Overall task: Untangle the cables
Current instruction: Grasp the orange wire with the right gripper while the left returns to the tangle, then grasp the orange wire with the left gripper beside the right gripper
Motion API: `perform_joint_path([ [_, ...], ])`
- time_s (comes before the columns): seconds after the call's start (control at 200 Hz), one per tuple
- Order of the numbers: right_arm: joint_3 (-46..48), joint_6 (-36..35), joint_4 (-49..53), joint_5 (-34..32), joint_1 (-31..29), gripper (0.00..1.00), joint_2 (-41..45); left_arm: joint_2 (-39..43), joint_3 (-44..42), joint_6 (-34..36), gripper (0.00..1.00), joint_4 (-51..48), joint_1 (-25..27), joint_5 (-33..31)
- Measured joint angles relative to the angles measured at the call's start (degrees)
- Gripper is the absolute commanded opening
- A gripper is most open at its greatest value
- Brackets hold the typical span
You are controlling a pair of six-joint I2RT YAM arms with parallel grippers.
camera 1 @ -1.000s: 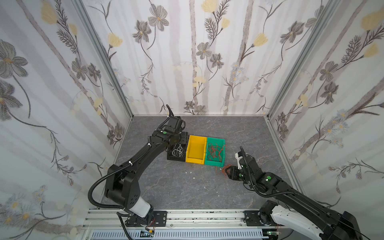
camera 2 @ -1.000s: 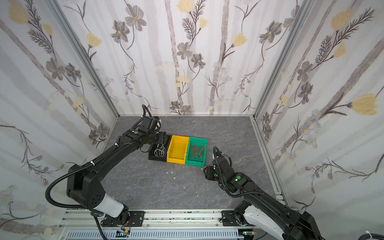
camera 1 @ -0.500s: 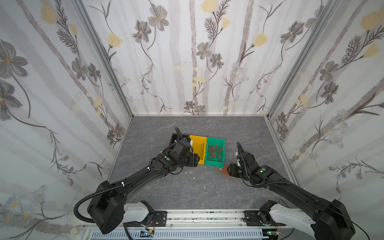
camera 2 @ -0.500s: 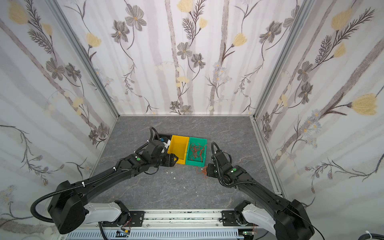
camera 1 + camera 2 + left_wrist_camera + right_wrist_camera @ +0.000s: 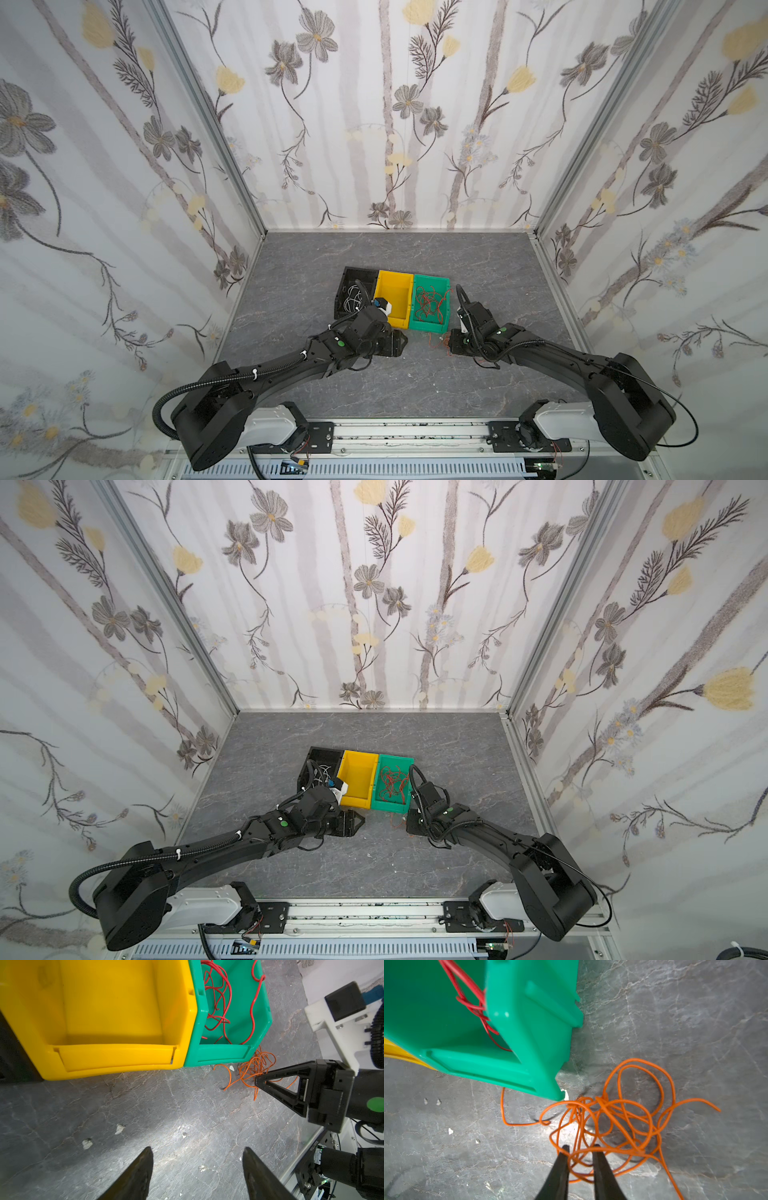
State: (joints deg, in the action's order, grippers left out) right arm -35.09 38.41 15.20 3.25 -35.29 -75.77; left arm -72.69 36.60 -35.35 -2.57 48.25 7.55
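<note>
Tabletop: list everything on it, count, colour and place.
black bin: one, black, left of the row
white cables: small bundle, white, in the black bin
yellow bin: one, yellow, middle, empty
green bin: one, green, right end
red cables: loose tangle, red, in the green bin
orange cables: one tangle, orange, on the table by the green bin
table: one, grey marbled, under everything
left gripper: one, black, open, above table near the yellow bin
right gripper: one, black, narrowly open around orange strands

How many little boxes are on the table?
3, side by side: the black plastic box on the left, the yellow plastic box in the middle, the green plastic box on the right. None seems hidden.
</note>
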Motion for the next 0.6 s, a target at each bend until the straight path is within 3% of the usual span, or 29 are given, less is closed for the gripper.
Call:
perform_joint_path([
  [0.14, 0.7, -1.4, -0.1, 2.0, -0.5, 0.00, 3.4, 0.0, -1.6, -1.3, 0.70, 3.4, 0.3, 1.7],
  [0.36, 2.1, -3.0, 0.9, 5.7, -2.1, 0.00, 11.1, 0.0, -4.8, -4.6, 0.71, 9.9, 1.5, 5.4],
  [0.605, 3.6, -2.4, 0.8, 8.0, -4.8, 0.00, 11.6, -1.2, -6.2, -7.0, 0.71, 13.9, 3.6, 6.6],
])
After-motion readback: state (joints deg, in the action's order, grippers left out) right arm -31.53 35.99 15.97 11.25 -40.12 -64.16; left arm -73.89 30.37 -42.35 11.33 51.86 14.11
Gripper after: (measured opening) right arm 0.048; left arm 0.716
